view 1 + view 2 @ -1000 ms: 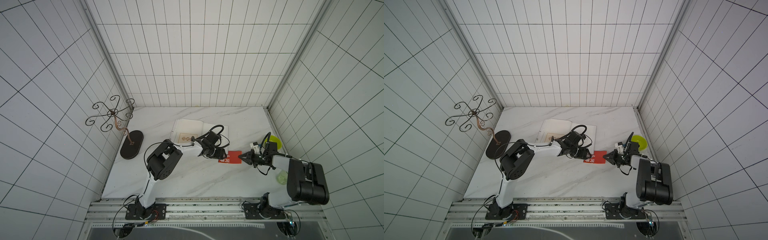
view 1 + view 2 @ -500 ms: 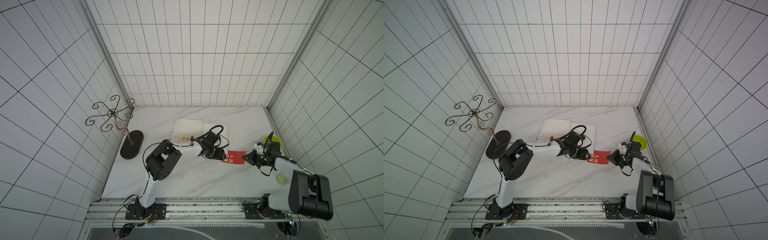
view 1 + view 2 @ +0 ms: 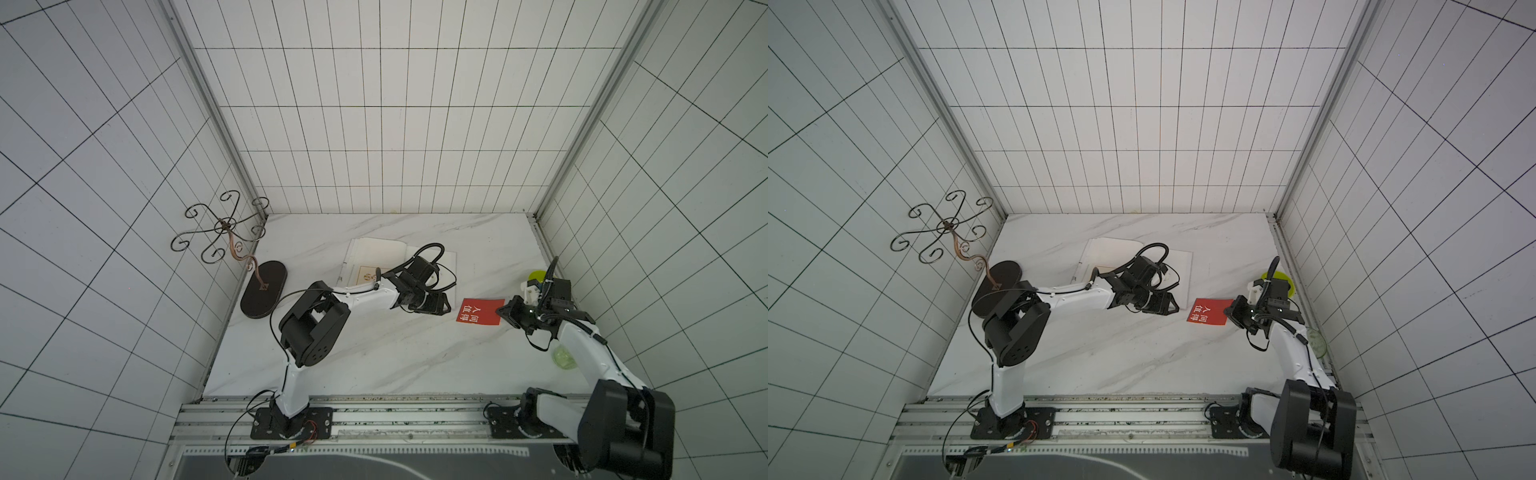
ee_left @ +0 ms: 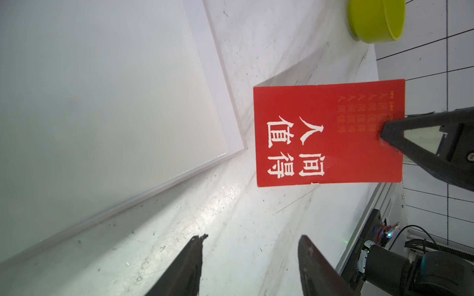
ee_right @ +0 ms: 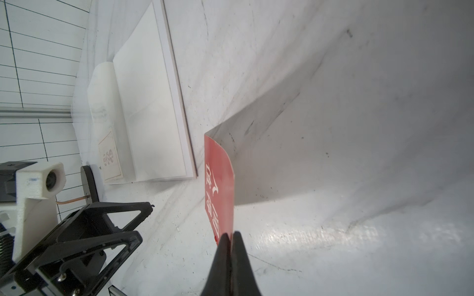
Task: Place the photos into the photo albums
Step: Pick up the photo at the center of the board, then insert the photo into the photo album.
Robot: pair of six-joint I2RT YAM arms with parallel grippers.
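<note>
Your right pincer (image 5: 230,234) is closed on the red photo (image 4: 328,135), nipping the middle of one short edge, so the card juts out ahead of its tips, lifted clear of the marble tabletop (image 3: 374,353) with a shadow beneath. Judge it light, thin and springy: seen from the right wrist, the free end curls away from the grip, so it may flap, or slip if the pinch eases. Your left pincer (image 4: 252,237) stands open and empty, facing the card's far short edge; the middle of that edge looks the safest second hold. The open photo album (image 3: 384,254) lies close beside the left pincer, blank page up.
</note>
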